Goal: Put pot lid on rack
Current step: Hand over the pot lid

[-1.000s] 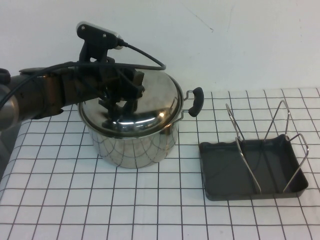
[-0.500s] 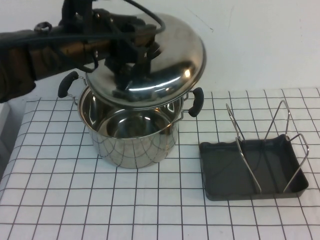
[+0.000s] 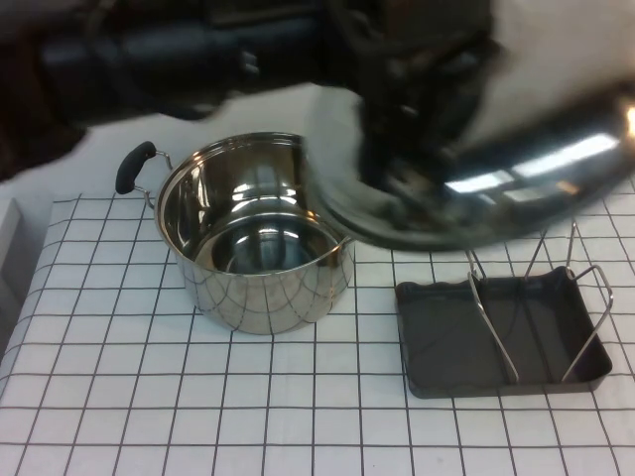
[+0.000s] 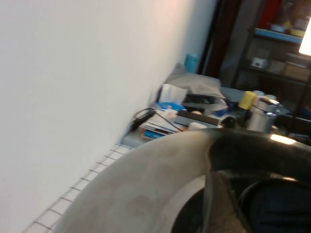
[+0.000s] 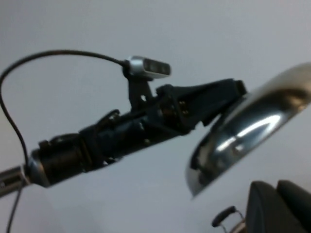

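My left gripper (image 3: 402,139) is shut on the black knob of the pot lid (image 3: 516,174) and holds the shiny domed lid tilted in the air, above the rack's wire loops (image 3: 491,317) and dark grey tray (image 3: 437,342). The picture is smeared by motion there, so the knob itself is hard to make out. The lid's surface fills the lower part of the left wrist view (image 4: 141,194) and also shows in the right wrist view (image 5: 243,131). My right gripper (image 5: 276,185) is shut and empty, off to the side, and does not show in the high view.
The open steel pot (image 3: 253,238) with black handles (image 3: 136,166) stands to the left of the rack on the checked cloth. The left arm (image 3: 179,59) stretches across above the pot. A white wall is behind.
The left gripper lifted the lid off the pot, then carried it up and to the right; it now hangs over the rack. The pot stands open.
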Motion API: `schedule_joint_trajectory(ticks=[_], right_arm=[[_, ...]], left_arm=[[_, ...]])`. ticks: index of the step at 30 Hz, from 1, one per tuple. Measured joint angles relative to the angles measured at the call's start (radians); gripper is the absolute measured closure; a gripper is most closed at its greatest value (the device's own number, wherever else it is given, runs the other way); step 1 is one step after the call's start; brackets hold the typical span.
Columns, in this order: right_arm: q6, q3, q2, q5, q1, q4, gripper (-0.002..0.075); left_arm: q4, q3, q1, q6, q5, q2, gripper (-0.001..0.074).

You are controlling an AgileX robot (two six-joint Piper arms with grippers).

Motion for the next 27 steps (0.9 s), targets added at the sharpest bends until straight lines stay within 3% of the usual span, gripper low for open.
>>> schedule_joint_trajectory(ticks=[3, 8, 11, 15, 27], right_arm=[[-0.006, -0.001, 0.018, -0.006, 0.0, 0.094, 0.0609], [0.101, -0.002, 0.05, -0.042, 0.0, 0.174, 0.0273], [0.134, -0.002, 0.061, -0.076, 0.0, 0.18, 0.0132], [0.147, -0.002, 0.071, -0.154, 0.0, 0.18, 0.0078], [0.151, 0.019, 0.125, -0.24, 0.0, 0.224, 0.0066]], left_arm=[[0.0, -0.001, -0.101, -0.003, -0.036, -0.001, 0.0412], [0.009, -0.001, -0.256, 0.018, -0.128, 0.003, 0.0412], [0.009, -0.001, -0.311, 0.061, -0.188, 0.003, 0.0412], [0.009, -0.026, -0.33, 0.086, -0.221, 0.003, 0.0412], [-0.001, -0.091, -0.358, 0.015, -0.218, 0.007, 0.0412]])
